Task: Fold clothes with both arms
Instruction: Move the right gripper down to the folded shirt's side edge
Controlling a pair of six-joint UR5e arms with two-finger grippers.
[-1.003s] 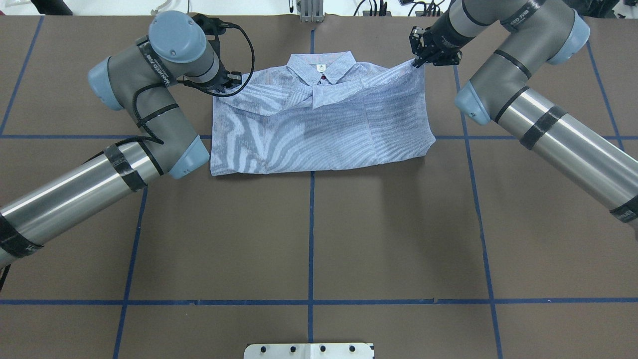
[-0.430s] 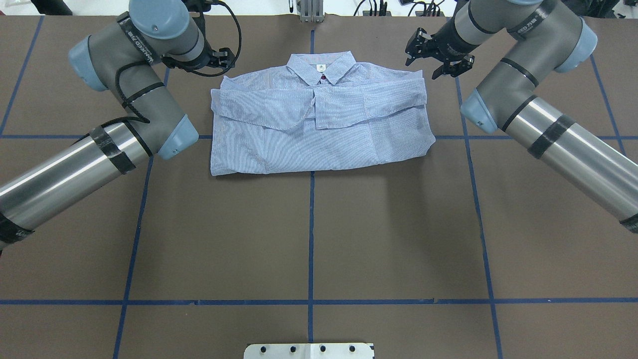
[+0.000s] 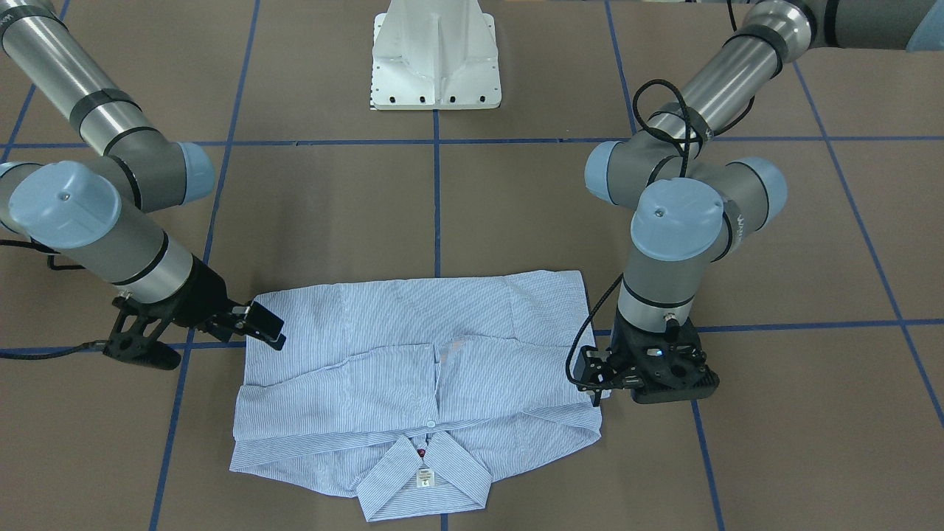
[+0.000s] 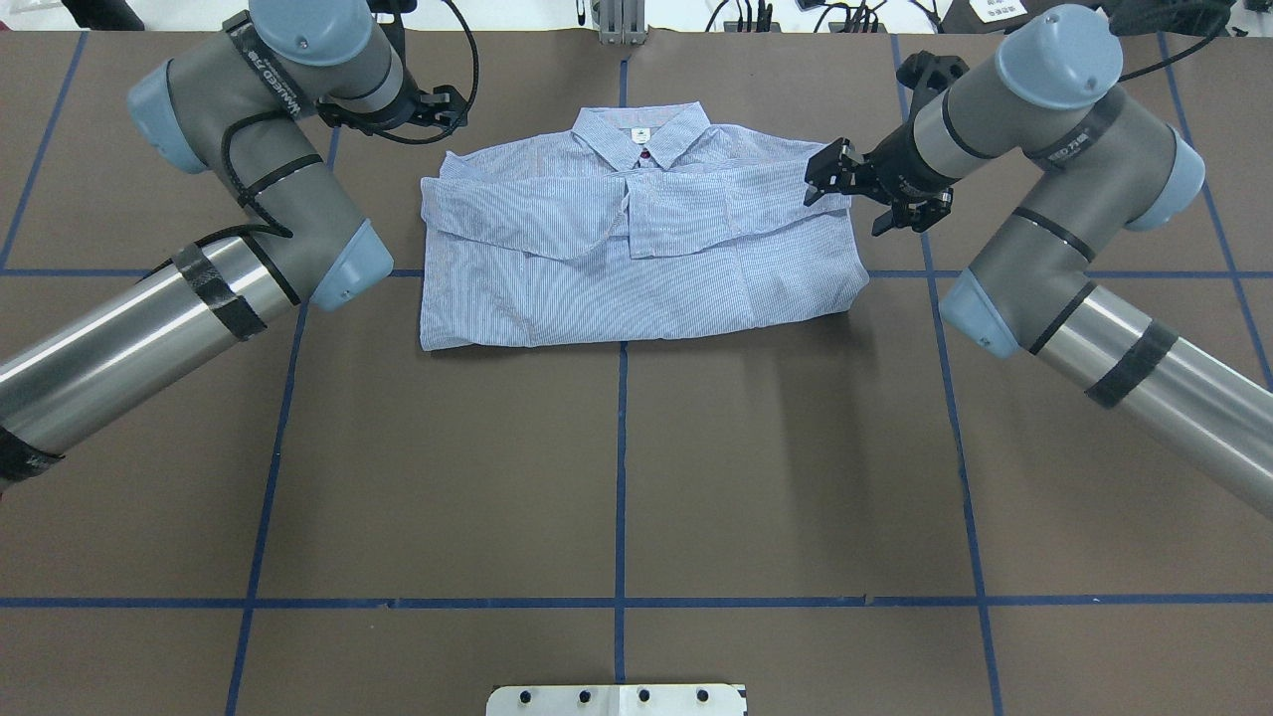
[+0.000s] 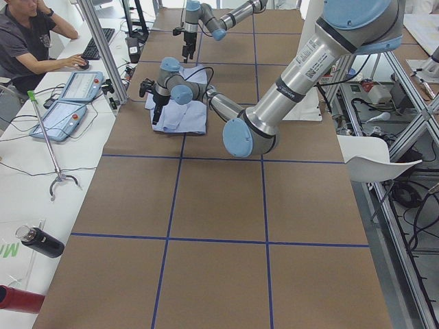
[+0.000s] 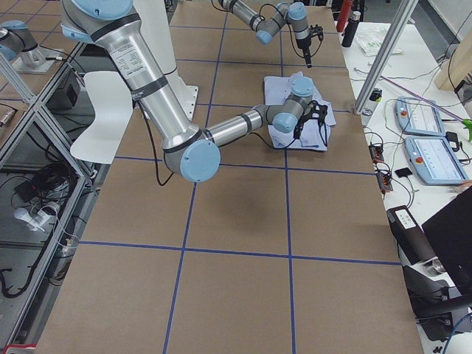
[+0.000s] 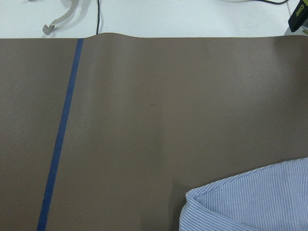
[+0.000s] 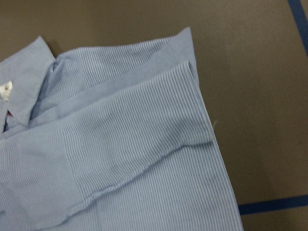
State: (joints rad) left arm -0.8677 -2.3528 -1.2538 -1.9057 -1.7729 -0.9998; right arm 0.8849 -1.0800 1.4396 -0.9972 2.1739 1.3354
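Light blue and white fine-striped button-up shirt [image 4: 636,259] lies flat and partly folded at the far middle of the brown paper-covered surface [image 4: 617,447], with its collar away from the robot and both sleeves laid across the chest. The black right end effector [image 4: 867,191] hovers with its fingers spread wide and nothing between them, right at the shirt's right edge beside the sleeve folded over on that side [image 4: 736,204]. The black left end effector [image 4: 438,104] sits just off the opposite shoulder corner. Its jaws are apart, and no cloth shows in it. The likeliest trouble is a shallow pinch: if the right fingers close on the top layer only, lifting would peel the sleeve open and spoil the fold. Uneven timing between the arms would probably skew the stack, and the shirt's near right corner bulges outward as it is. The left arm's thin black cable [image 3: 590,321] hangs close to the cloth and might drag it.
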